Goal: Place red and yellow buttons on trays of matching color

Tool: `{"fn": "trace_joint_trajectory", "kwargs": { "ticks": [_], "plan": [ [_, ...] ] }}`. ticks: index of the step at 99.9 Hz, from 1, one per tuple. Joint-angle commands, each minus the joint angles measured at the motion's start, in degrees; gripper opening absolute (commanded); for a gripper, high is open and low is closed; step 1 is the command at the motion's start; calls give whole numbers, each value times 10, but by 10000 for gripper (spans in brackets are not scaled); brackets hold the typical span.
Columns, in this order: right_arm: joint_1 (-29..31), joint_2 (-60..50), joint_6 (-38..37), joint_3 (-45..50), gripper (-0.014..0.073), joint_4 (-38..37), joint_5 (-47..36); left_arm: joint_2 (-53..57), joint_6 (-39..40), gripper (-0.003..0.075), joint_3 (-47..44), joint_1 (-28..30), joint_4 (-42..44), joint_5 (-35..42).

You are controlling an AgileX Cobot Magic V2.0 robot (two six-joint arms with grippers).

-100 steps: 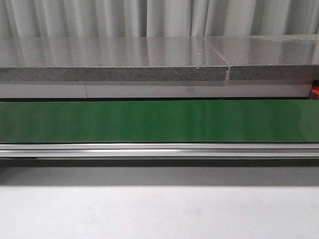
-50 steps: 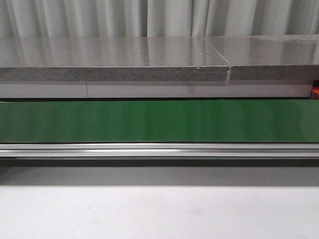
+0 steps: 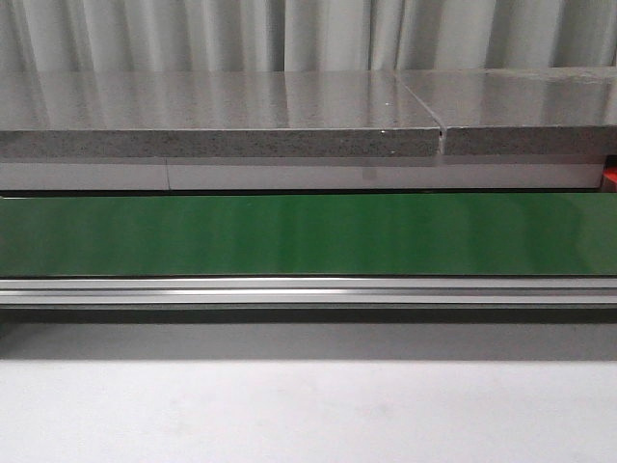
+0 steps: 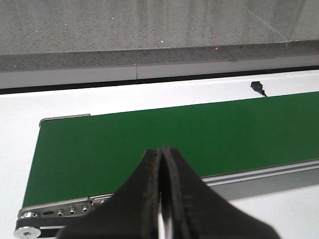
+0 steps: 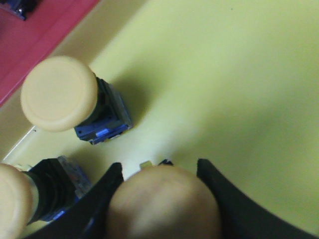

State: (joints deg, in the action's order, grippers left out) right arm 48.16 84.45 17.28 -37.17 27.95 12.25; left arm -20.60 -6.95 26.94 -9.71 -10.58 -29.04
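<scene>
In the right wrist view my right gripper point(image 5: 159, 163) is shut on a yellow button point(image 5: 162, 204), its fingers flanking the blurred round cap just above the yellow tray point(image 5: 224, 74). Two other yellow buttons with blue bases lie on that tray, one point(image 5: 59, 93) close to the tray's edge and one point(image 5: 12, 199) beside my left finger. The red tray point(image 5: 35, 35) borders the yellow one, with a dark object point(image 5: 15, 6) on it. No red button shows. My left gripper point(image 4: 162, 148) is shut and empty above the green belt point(image 4: 124, 139). Neither arm shows in the front view.
The green conveyor belt point(image 3: 308, 231) runs across the front view behind a metal rail point(image 3: 308, 289), with a grey stone shelf point(image 3: 222, 116) beyond. A sliver of red point(image 3: 610, 176) shows at the right edge. A small black part point(image 4: 257, 86) sits on the white surface past the belt.
</scene>
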Motion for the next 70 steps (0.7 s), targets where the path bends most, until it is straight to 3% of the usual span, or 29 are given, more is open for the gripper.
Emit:
{"fn": "trace_joint_trajectory", "kwargs": {
  "ticks": [1,61,70],
  "plan": [
    [-1,-3,2,-12,225,7,-29,-3,0,-19,16,-4,-8,41],
    [-1,16,2,-12,227,7,-29,-3,0,-19,16,-4,-8,41],
    [-1,16,2,-12,260,7,-29,-3,0,-19,16,-4,-8,41]
  ]
}}
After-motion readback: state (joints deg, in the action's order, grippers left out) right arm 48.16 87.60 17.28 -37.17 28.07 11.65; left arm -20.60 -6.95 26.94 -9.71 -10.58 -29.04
